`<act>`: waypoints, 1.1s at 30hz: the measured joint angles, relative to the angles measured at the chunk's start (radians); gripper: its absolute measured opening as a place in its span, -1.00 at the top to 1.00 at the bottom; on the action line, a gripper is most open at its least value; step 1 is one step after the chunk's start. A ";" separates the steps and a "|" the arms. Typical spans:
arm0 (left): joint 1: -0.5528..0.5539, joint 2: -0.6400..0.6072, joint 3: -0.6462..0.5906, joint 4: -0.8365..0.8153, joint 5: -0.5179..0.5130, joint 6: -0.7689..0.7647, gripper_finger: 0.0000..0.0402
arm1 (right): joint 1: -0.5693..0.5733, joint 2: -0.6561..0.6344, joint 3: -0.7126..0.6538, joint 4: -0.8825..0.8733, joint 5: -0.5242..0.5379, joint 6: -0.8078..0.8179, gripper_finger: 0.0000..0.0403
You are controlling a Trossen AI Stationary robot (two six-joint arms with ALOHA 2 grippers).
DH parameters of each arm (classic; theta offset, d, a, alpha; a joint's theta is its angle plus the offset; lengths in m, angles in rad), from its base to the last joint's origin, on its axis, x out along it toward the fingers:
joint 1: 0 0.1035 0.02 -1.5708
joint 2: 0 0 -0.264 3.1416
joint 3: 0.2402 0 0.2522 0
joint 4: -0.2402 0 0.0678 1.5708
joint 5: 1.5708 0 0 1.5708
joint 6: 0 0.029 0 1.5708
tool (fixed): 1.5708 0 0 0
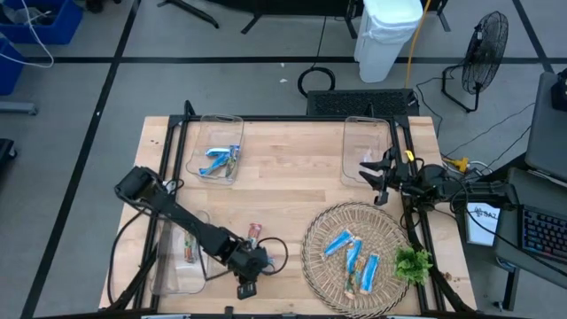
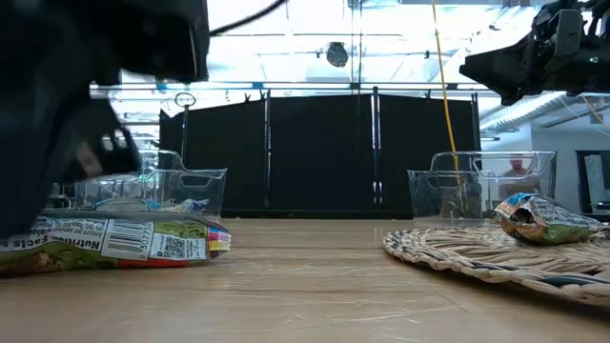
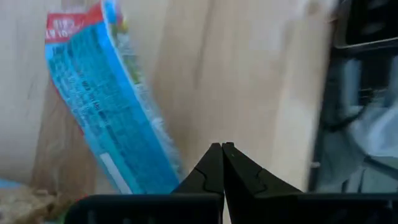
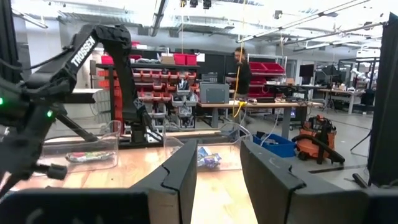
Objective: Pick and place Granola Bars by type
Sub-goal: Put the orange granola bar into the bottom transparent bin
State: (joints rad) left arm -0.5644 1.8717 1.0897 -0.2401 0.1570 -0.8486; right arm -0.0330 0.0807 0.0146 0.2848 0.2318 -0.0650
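Bars: three blue bars (image 1: 354, 255) on wicker tray (image 1: 314, 232), one multicoloured bar (image 1: 253, 235) on table. Left gripper (image 1: 248, 285) pinched closed, empty, bar just beside; right gripper (image 1: 374, 175) partly open.

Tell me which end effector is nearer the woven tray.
Right. The right end effector hovers just beyond the woven tray; the left end effector sits farther off, beside a multicoloured bar.

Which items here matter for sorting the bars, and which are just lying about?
Job:
- blue bars on the woven mat
- multicoloured bar by the left end effector
- clear bins: one with blue bars, one with a multicoloured bar, one far right

Lying about:
- green sprig
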 joint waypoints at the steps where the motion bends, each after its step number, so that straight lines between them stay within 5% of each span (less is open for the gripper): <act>1: 0.000 0.011 0.000 -0.011 0.000 0.000 0.98 | 0.000 0.001 0.000 0.003 0.000 0.000 0.43; 8: 0.012 0.028 0.005 -0.123 -0.001 -0.037 0.97 | 0.000 0.005 0.000 0.002 0.001 0.000 0.43; 33: 0.134 0.003 0.002 -0.523 -0.388 -0.037 0.97 | 0.000 0.005 0.000 0.002 0.001 0.000 0.43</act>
State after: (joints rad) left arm -0.4301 1.8751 1.0921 -0.7630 -0.2311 -0.8852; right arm -0.0334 0.0856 0.0147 0.2871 0.2333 -0.0647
